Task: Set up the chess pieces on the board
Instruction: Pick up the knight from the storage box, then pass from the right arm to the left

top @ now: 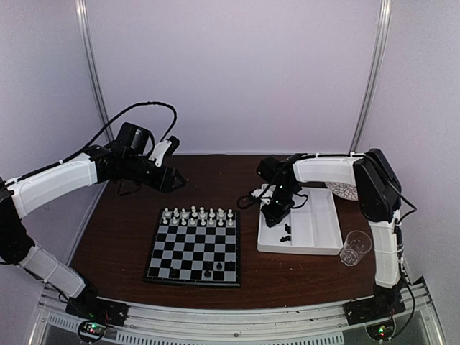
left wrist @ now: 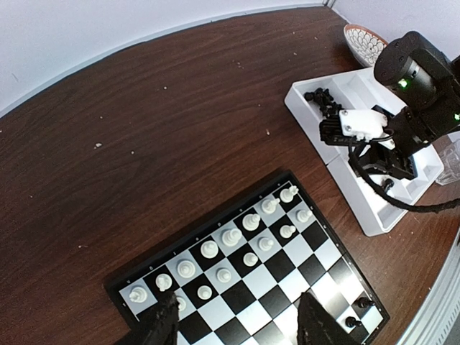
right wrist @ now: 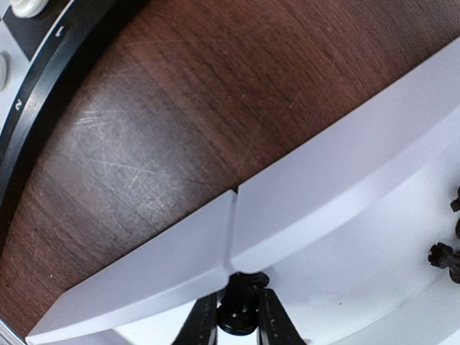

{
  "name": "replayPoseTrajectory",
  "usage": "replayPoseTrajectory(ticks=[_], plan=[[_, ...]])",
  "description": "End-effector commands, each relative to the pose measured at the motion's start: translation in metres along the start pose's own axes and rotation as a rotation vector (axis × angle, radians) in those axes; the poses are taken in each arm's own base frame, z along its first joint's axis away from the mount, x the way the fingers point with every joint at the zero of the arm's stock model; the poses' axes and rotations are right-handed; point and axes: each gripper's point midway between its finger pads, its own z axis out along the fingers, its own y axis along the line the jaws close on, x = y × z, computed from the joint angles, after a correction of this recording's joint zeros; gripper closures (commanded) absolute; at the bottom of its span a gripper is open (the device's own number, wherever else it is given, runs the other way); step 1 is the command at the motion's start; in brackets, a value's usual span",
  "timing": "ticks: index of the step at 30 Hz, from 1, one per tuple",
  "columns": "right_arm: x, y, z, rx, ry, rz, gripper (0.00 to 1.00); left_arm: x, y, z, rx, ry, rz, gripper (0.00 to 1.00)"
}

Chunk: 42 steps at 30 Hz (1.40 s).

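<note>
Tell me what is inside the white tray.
Black chess pieces lie loose in the white tray. The right gripper reaches in, its fingers pinching one black piece. The arm covers part of the tray floor, so pieces beneath it cannot be seen.

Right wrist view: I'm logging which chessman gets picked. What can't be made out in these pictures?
- Kind of the small black plastic chessman between the right gripper's jaws: right wrist view, seen end-on and partly covered by the fingers; top view, hidden under the gripper.
- Kinds of the loose black chessmen in the white divided tray: top view, too small.
</note>
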Motion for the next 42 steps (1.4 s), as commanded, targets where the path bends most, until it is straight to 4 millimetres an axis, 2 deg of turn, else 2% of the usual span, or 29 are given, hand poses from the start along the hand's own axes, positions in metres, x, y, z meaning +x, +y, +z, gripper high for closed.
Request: replayPoseTrajectory(ticks=[1, 3, 5, 9, 12, 14, 16, 18, 20, 21, 23, 25, 29, 32, 36, 42], plan=[[0.01, -0.002, 0.005, 0.013, 0.028, -0.014, 0.86, -0.012, 0.002, -0.001, -0.002, -0.029, 0.015, 0.44], [0.01, -0.002, 0.0, 0.015, 0.017, -0.026, 0.89, -0.011, 0.002, 0.0, -0.002, -0.025, 0.016, 0.44], [0.007, -0.001, -0.016, 0.017, -0.031, -0.039, 0.9, -0.01, 0.001, 0.002, 0.006, -0.019, 0.014, 0.44], [0.001, 0.014, -0.064, -0.035, -0.179, -0.119, 0.89, -0.011, -0.008, 0.006, 0.062, -0.038, 0.004, 0.45], [0.001, 0.032, -0.101, -0.087, -0.304, -0.221, 0.89, -0.013, -0.02, 0.011, 0.13, -0.03, -0.062, 0.46], [0.006, 0.049, -0.126, -0.14, -0.39, -0.307, 0.88, -0.017, -0.041, 0.014, 0.214, -0.022, -0.103, 0.46], [0.01, 0.07, -0.149, -0.217, -0.485, -0.374, 0.87, -0.023, -0.073, 0.014, 0.316, -0.018, -0.081, 0.46], [0.018, 0.087, -0.166, -0.295, -0.524, -0.413, 0.87, -0.023, -0.116, 0.009, 0.425, -0.022, 0.043, 0.46], [0.022, 0.098, -0.181, -0.355, -0.545, -0.426, 0.86, -0.014, -0.157, 0.002, 0.508, -0.037, 0.214, 0.46], [0.024, 0.102, -0.187, -0.373, -0.554, -0.431, 0.86, -0.011, -0.165, 0.003, 0.506, -0.039, 0.238, 0.46], [0.026, 0.104, -0.194, -0.368, -0.564, -0.435, 0.86, -0.011, -0.171, 0.011, 0.518, -0.027, 0.16, 0.46], [0.03, 0.103, -0.197, -0.332, -0.548, -0.457, 0.86, -0.014, -0.172, 0.024, 0.52, 0.011, -0.005, 0.47], [0.038, 0.087, -0.194, -0.16, -0.498, -0.532, 0.86, -0.019, -0.179, 0.042, 0.586, 0.039, -0.323, 0.48], [0.041, 0.078, -0.195, -0.067, -0.477, -0.577, 0.86, -0.024, -0.192, 0.051, 0.688, 0.063, -0.464, 0.5], [0.043, 0.078, -0.196, 0.0, -0.468, -0.612, 0.86, -0.029, -0.211, 0.062, 0.818, 0.099, -0.578, 0.54], [0.044, 0.086, -0.197, 0.063, -0.469, -0.666, 0.86, -0.03, -0.234, 0.071, 0.928, 0.156, -0.614, 0.57]])
